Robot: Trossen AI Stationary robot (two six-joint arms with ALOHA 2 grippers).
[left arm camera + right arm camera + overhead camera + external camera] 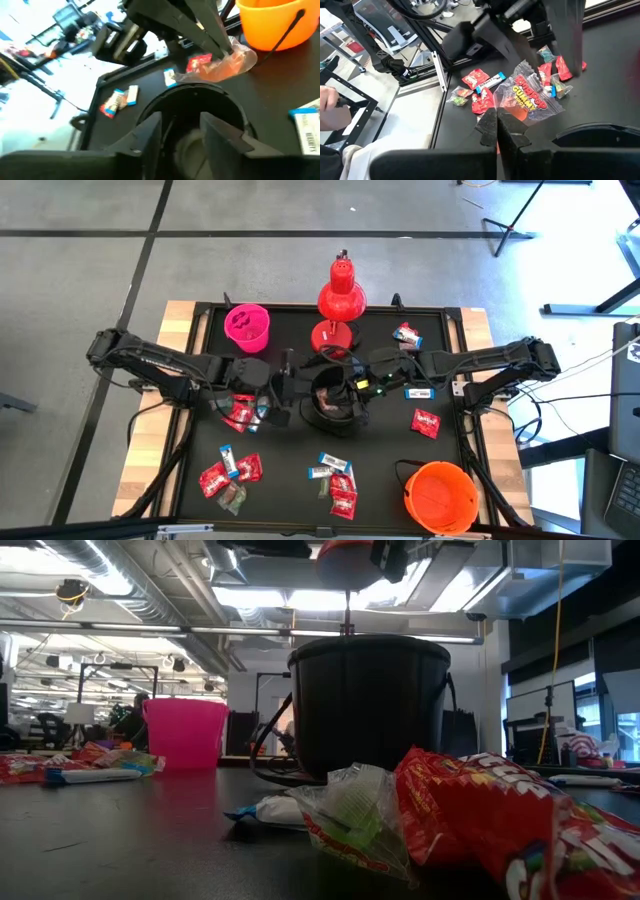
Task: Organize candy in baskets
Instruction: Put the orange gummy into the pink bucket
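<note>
Left pincer [182,132] parted | over black basket [195,95] | candy apparently inside

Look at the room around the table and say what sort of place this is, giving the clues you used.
Probably a robotics lab or workshop, not a home. Bare ducts and strip lights run across an open ceiling, desks with screens stand behind the black table, and equipment stands rest on a plain grey floor.

Black basket [330,398] — interior hidden beneath both arms in the high view. Orange basket [272,22] — cut off by the left wrist picture's edge. Foreground candy [500,825] in the low view — blurred, print unreadable.
</note>
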